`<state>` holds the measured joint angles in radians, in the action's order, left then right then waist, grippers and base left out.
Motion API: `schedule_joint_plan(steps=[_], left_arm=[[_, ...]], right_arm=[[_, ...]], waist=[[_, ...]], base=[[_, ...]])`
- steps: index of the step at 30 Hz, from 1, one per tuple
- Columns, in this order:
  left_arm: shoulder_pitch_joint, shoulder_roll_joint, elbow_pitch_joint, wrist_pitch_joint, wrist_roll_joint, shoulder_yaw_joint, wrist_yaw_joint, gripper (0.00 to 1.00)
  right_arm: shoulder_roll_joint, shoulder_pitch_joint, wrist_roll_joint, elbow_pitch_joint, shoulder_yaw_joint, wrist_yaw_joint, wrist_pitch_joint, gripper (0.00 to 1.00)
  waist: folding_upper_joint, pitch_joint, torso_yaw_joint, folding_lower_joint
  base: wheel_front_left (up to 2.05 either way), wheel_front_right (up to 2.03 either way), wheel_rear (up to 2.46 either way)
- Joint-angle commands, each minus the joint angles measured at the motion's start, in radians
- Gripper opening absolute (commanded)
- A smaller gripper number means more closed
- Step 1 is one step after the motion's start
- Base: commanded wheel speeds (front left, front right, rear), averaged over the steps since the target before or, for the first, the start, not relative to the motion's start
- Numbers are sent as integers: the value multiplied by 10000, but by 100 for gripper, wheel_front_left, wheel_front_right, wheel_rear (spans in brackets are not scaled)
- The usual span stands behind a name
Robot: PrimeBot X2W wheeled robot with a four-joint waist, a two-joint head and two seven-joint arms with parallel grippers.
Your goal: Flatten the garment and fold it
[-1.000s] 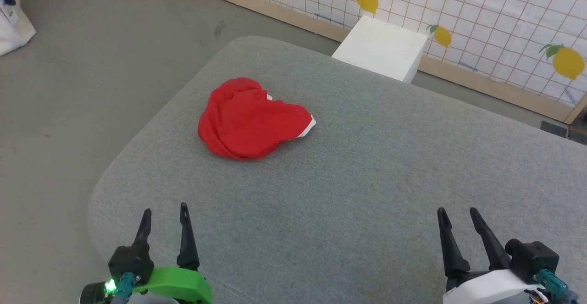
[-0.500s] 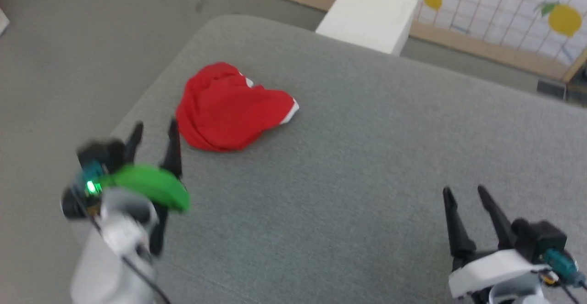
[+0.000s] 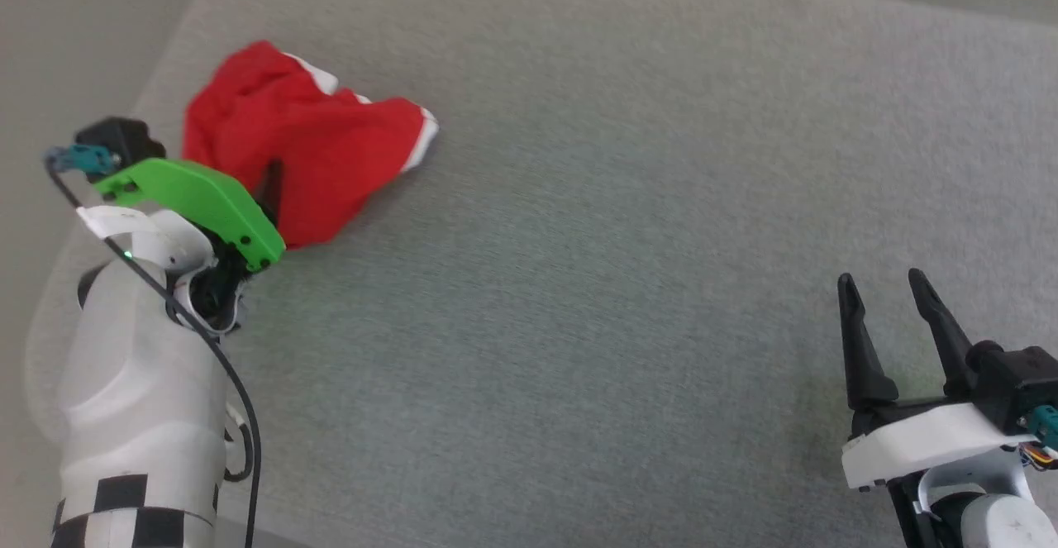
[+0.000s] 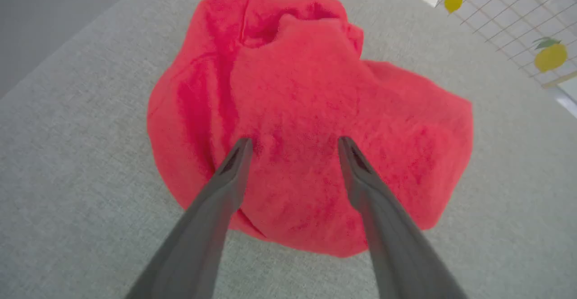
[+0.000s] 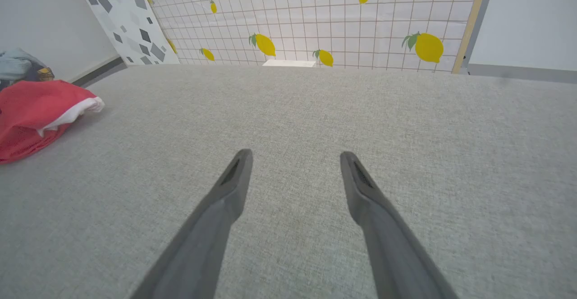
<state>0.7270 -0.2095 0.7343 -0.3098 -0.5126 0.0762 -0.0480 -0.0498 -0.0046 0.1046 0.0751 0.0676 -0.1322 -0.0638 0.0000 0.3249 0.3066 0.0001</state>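
Note:
The garment (image 3: 306, 143) is a crumpled bright red heap with a white band (image 3: 426, 131) at its right end. It lies near the far left corner of the grey padded surface (image 3: 620, 242). My left gripper (image 4: 293, 143) hangs open just above the garment (image 4: 306, 64), both fingertips over its near half with red fabric showing between them. In the head view its green wrist mount (image 3: 190, 197) covers the garment's near left edge. My right gripper (image 3: 880, 277) stands open over bare grey surface at the lower right, far from the garment (image 5: 31, 109).
The surface's rounded left edge drops to grey floor (image 3: 50, 35) just beside the garment. A lemon-patterned grid wall (image 5: 342, 15) and a white box (image 5: 288, 63) stand beyond the far edge. A bluish bundle (image 5: 18, 64) sits behind the garment.
My left arm has reached forward from the near edge to hover over the garment. The head camera has tilted down, shifting the whole picture. The right gripper has stayed open but moved a little and sunk slightly.

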Motion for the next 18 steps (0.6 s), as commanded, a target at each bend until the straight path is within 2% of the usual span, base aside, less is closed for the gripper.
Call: schedule_joint_plan(steps=[1,7,9,10,11,18], left_arm=[[140,-37,206,-193,-17,-57,111,100],[193,114,1155,-1505,-153,-236,436,100],[235,109,1181,-1512,-125,-338,311,100],[253,88,1136,-1250,-95,-327,316,20],[247,101,1157,-1194,-84,-365,262,0],[852,-204,462,500,225,-435,47,0]], right_arm=[[-4,-167,-74,113,9,15,30,100],[-4,-219,-52,293,-31,15,94,100],[-4,-257,-32,289,-86,15,108,100],[-4,-282,-21,277,-121,15,109,100],[-4,-299,-12,254,-149,15,104,100],[-4,-316,205,-163,-393,15,-80,100]], waist=[[0,870,-726,-1],[0,1093,-718,-1],[0,1109,-676,-1],[0,1099,-648,-1],[0,1064,-624,-1],[0,347,-463,-1]], base=[[0,0,0],[0,0,0],[0,0,0],[0,0,0],[0,0,0],[0,0,0]])
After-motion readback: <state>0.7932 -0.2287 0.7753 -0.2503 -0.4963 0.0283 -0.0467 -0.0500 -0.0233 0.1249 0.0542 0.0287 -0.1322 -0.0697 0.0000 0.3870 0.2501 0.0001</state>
